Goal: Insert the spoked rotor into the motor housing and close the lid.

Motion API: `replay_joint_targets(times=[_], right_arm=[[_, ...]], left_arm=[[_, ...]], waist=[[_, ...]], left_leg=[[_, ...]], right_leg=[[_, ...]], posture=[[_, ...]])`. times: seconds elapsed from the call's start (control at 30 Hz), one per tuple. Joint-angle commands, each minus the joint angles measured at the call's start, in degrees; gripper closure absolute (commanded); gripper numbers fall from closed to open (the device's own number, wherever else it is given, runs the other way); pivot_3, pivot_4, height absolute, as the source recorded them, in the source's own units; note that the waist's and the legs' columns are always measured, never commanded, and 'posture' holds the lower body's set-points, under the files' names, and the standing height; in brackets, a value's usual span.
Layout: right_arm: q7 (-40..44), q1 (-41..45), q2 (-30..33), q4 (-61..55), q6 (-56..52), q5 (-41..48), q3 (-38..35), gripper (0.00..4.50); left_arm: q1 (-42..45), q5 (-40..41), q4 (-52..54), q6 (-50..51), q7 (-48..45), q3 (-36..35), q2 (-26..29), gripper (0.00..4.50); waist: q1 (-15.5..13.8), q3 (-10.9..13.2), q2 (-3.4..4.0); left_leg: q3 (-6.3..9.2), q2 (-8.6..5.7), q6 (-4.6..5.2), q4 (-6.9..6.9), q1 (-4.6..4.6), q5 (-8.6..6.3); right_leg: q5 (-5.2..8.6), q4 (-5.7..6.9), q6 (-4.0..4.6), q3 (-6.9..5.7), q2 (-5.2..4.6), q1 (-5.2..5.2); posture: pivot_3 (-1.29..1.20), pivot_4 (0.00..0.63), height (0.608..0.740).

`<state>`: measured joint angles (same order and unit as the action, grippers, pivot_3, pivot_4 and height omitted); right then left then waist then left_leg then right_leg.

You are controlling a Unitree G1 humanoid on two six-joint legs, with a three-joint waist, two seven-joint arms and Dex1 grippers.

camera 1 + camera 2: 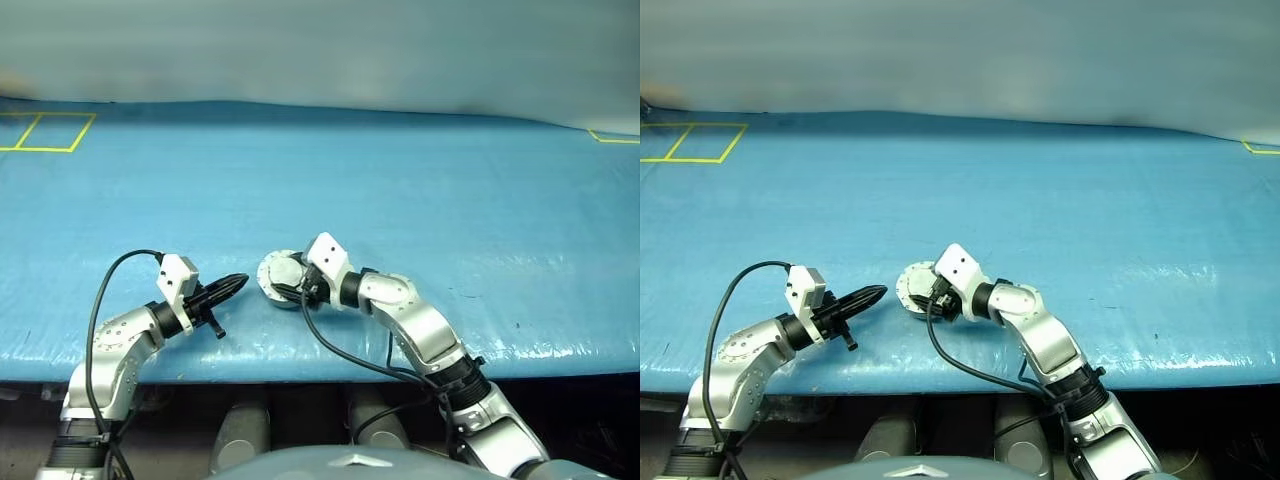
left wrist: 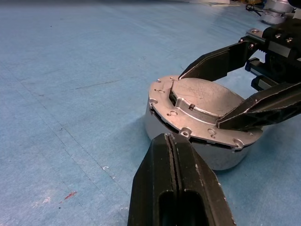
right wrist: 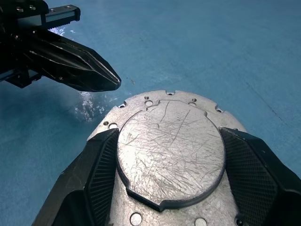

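The motor housing [image 1: 272, 283] stands on the blue table near its front edge, with its grey wall [image 2: 157, 126] showing. The plain scratched metal lid [image 3: 171, 146] is folded down over it, and a thin dark gap shows under the lid's rim. The spoked rotor is hidden. My right gripper [image 3: 169, 134] reaches over the housing from the right. Its two fingers sit against opposite sides of the lid's raised round plate [image 2: 202, 99]. My left gripper [image 1: 238, 282] is shut and holds nothing. It lies just left of the housing with its tip [image 2: 173, 141] pointing at the wall, a little apart from it.
The blue cover [image 1: 400, 200] spreads wide behind and to both sides. Yellow tape squares lie at the back left [image 1: 45, 130] and the back right corner [image 1: 612, 137]. The table's front edge [image 1: 320, 368] runs just below the housing.
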<state>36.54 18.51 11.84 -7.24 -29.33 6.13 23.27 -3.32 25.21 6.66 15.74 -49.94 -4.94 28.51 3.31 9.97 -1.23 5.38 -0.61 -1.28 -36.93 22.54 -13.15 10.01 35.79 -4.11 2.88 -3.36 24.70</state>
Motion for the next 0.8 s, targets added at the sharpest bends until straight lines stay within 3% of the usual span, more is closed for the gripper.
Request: replay_joint_targets(times=[0.03,0.8], right_arm=[[0.64,1.07,0.3,-2.55,0.04,0.29,-0.07,1.4],[-0.44,0.99,-1.03,-1.76,-0.35,-0.9,1.1,1.4]], left_arm=[[0.51,0.17,0.56,-0.64,0.0,0.07,-0.24,4.5],[0.25,-0.24,0.36,-0.82,0.31,0.23,-0.57,4.5]], waist=[[0.04,0.0,0.0],[0.16,0.0,0.0]], left_leg=[[0.0,0.0,0.0,0.0,0.0,0.0],[0.0,0.01,0.0,0.01,0.0,0.0]], right_leg=[[0.0,0.0,0.0,0.0,0.0,0.0],[0.0,0.01,0.0,-0.01,0.01,0.01]], posture=[[0.0,0.15,0.74],[0.0,0.15,0.74]])
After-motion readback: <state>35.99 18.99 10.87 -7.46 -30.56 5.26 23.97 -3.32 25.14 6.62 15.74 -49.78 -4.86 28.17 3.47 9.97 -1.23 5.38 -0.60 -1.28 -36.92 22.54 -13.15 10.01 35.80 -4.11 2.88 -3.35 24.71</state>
